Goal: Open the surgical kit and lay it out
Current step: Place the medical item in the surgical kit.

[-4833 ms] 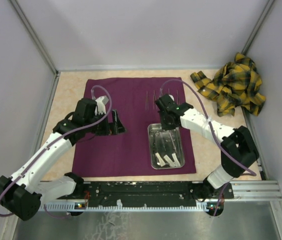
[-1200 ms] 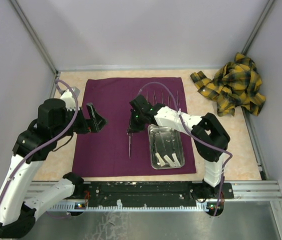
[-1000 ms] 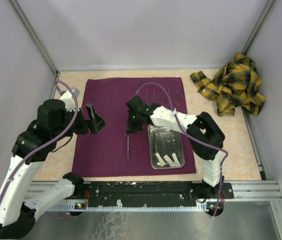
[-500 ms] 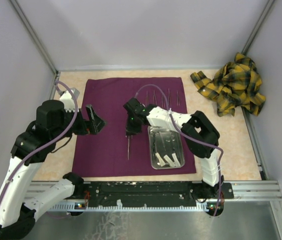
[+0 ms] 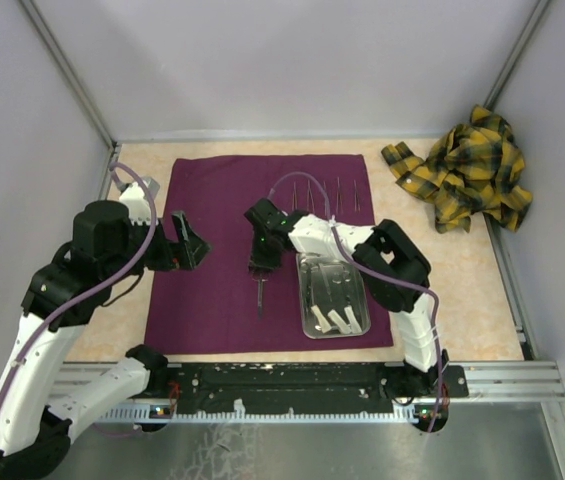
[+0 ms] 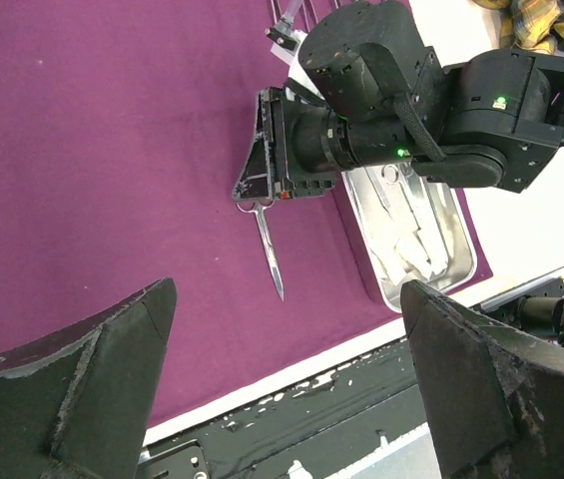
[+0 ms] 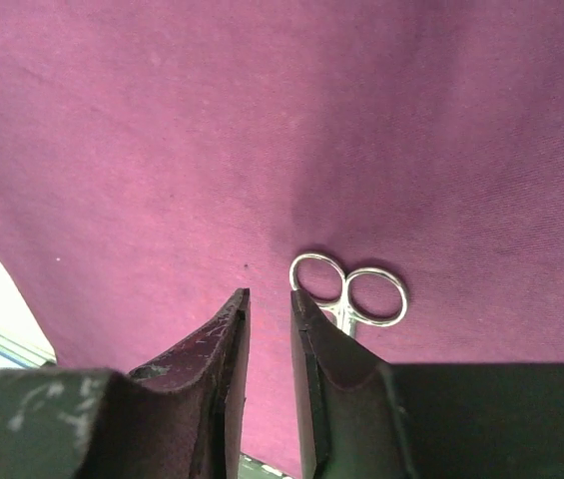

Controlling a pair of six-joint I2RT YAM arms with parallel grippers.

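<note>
The right gripper point(image 7: 267, 329) is hovering beside the thin steel scissors point(image 6: 265, 235), jaws nearly pressed together and pinching nothing — they are lying on the dark purple cloth wrap point(image 5: 222, 200). Lifting carelessly risks catching a finger ring and dragging them askew; the left gripper point(image 6: 282, 389) is hanging with jaws spread wide.

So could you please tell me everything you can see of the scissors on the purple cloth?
The scissors are thin, shiny metal, closed, lying flat on the purple cloth left of the steel tray. Their two round finger rings sit just under the right gripper, blades pointing toward the near edge. In the right wrist view the nearly closed fingers are beside the rings, not gripping them.
</note>
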